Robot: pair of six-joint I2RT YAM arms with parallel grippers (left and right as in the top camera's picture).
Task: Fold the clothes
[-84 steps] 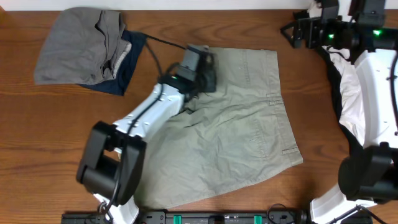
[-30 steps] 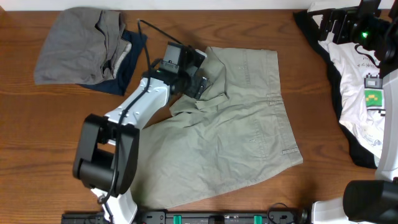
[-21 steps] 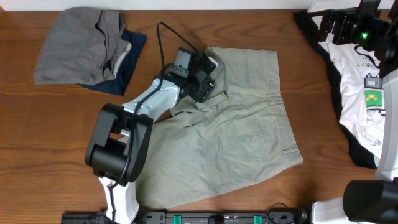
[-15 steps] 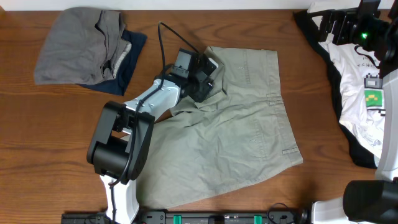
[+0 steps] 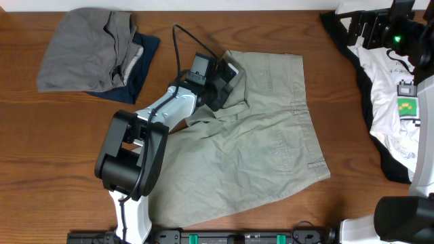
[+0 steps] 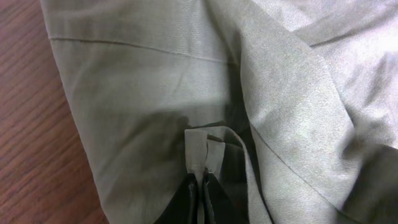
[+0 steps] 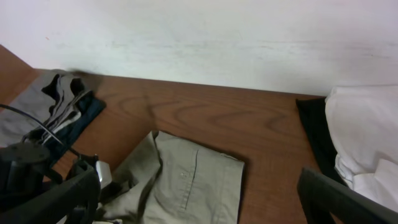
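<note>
Bare table (image 5: 54, 149) left of shorts (image 5: 271, 135). Grey pile (image 5: 81, 51) up-left, left arm (image 5: 168, 110) across their left edge, tee (image 5: 399, 78) right.

Five garments in all on one tabletop (image 5: 41, 135): one pair of khaki shorts (image 5: 271, 142), one grey piece (image 5: 81, 51), one navy piece (image 5: 144, 61), one white tee (image 5: 393, 115) with a green print, and one black piece (image 5: 388, 163). Two robot arms, the left arm (image 5: 166, 112) and the right arm (image 5: 405, 217), with one hand apiece, so two hands: left hand (image 6: 202, 186), right hand (image 5: 358, 28). Several black cables (image 5: 178, 37).
</note>
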